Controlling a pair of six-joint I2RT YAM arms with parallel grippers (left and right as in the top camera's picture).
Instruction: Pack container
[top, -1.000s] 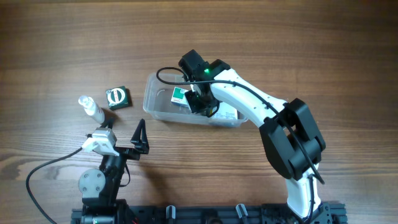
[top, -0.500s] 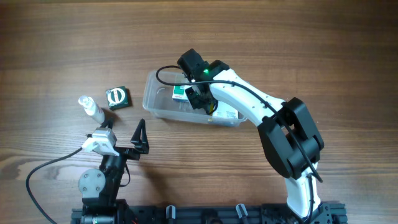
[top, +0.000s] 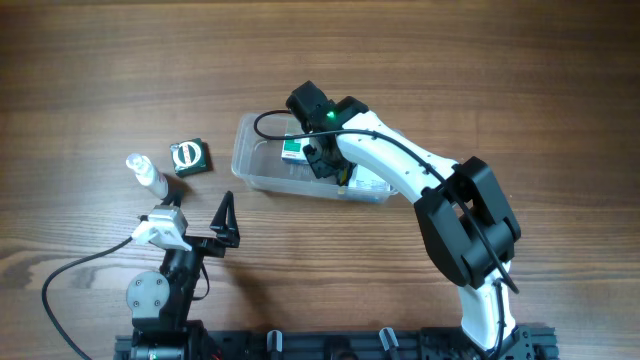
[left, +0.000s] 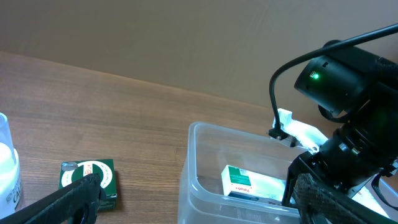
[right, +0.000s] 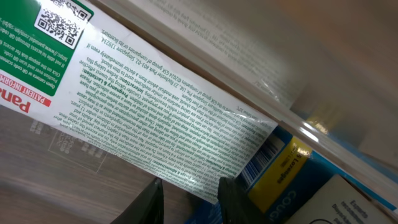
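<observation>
Your right hand (right: 189, 196) is at the end of the green-white box (right: 124, 112) printed "PATIENT INFORM…" inside the container (top: 243, 160), beside a blue-yellow box (right: 280, 168); left hand (top: 195, 225) spread.

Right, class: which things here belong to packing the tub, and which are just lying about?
In the job: tub; white box, beside the right hand; blue box inside.
Lying about: green box, bottle, open left hand. The first two may be packed later.

A robotics lab bench — cabled arms (top: 400, 165) mounted on a black rail (top: 330, 345) at a wood-grain table (top: 100, 60), plain wall (left: 155, 31) behind.
</observation>
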